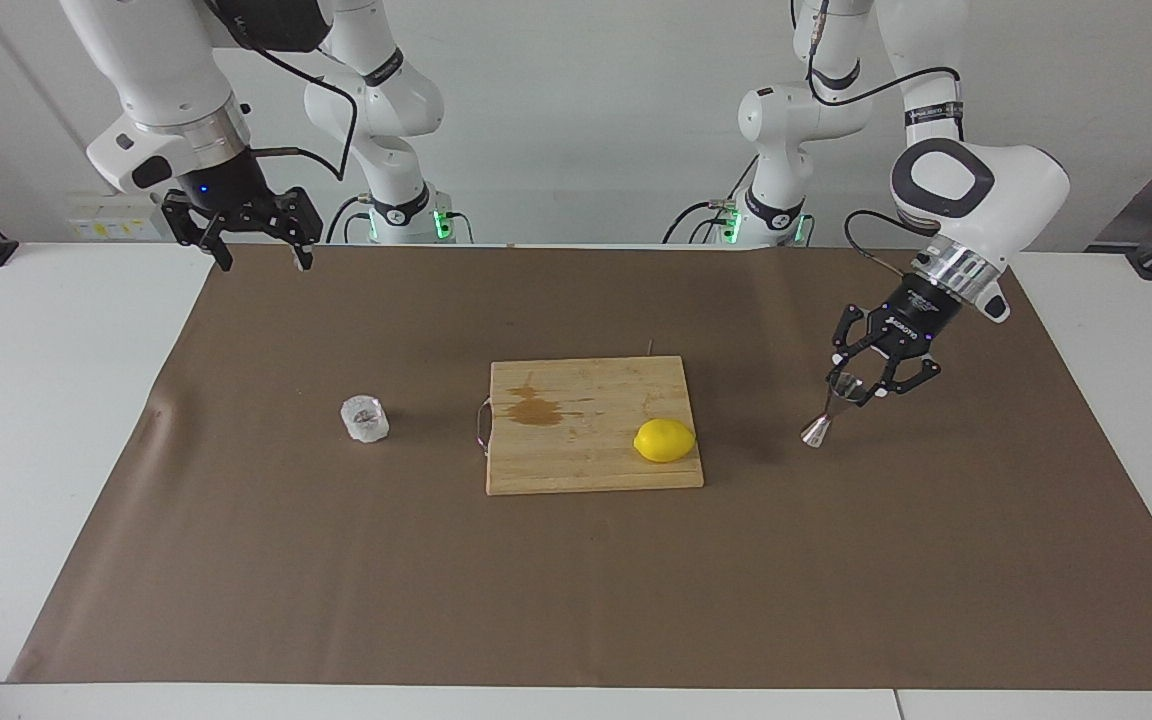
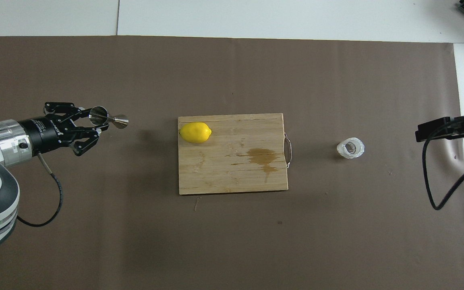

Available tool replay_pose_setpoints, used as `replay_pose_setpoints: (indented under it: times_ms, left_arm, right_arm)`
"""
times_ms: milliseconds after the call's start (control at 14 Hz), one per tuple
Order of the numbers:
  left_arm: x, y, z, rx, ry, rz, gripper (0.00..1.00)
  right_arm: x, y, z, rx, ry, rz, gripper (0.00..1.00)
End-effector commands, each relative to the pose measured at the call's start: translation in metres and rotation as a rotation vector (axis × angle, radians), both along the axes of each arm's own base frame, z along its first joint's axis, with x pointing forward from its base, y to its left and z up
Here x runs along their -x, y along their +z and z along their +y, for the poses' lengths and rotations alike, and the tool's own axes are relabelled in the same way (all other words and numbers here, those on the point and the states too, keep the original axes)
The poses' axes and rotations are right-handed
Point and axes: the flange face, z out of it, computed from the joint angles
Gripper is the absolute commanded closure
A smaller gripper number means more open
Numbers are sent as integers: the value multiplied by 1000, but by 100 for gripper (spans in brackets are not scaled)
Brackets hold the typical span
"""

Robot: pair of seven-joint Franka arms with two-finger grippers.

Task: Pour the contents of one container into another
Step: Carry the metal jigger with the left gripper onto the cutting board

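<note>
While the left end effector has its fingers closed on the upper cone of the steel jigger, the jigger hangs tilted, its lower cone pointing down toward the lemon. It seems to be well above the brown paper at the left arm's end of the bench, though I cannot tell this surely. In the facing view it is at about three o'clock from the wooden cutting board.

The small glass cup stands upright on the paper at about nine o'clock from the board in that view, well apart from the jigger. The right end effector waits with its fingers spread wide and holding nothing, over the paper's edge close to the robots.

To do this step well, I think the jigger should be carried slowly toward the middle and turned upright before it is set down, so that its mouth looks up. The yellow lemon lies on the board's corner next to the jigger, so the path should pass above it. The thin waist gives little hold; a quick swing may let it slip.
</note>
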Motion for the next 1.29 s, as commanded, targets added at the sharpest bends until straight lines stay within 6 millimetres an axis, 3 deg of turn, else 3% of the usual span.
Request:
replay_pose_setpoints:
  times_ms: [0, 358, 573, 645, 860, 1003, 1074, 1218]
  left_arm:
    - [7, 17, -66, -2, -119, -31, 100]
    - [34, 26, -175, 9, -176, -48, 100]
    - [50, 7, -252, -9, -189, -38, 100]
    - [52, 0, -269, -10, -161, -44, 100]
    - [66, -2, -308, 1, -151, -71, 100]
    - [68, -20, -320, -17, -153, -68, 100]
    - [74, -33, -339, -27, -168, -75, 100]
    - [74, -51, -347, -44, -164, -73, 100]
  right_arm:
    - [6, 3, -3, -5, 17, 0, 0]
    - [6, 3, -3, -4, 17, 1, 0]
    - [6, 3, -4, -5, 14, 1, 0]
    - [6, 3, -3, -5, 17, 0, 0]
    - [6, 2, -2, -4, 18, 4, 0]
    - [6, 2, -4, -5, 18, 4, 0]
    - [7, 4, -2, -4, 24, 1, 0]
    - [10, 5, -2, -2, 27, 7, 0]
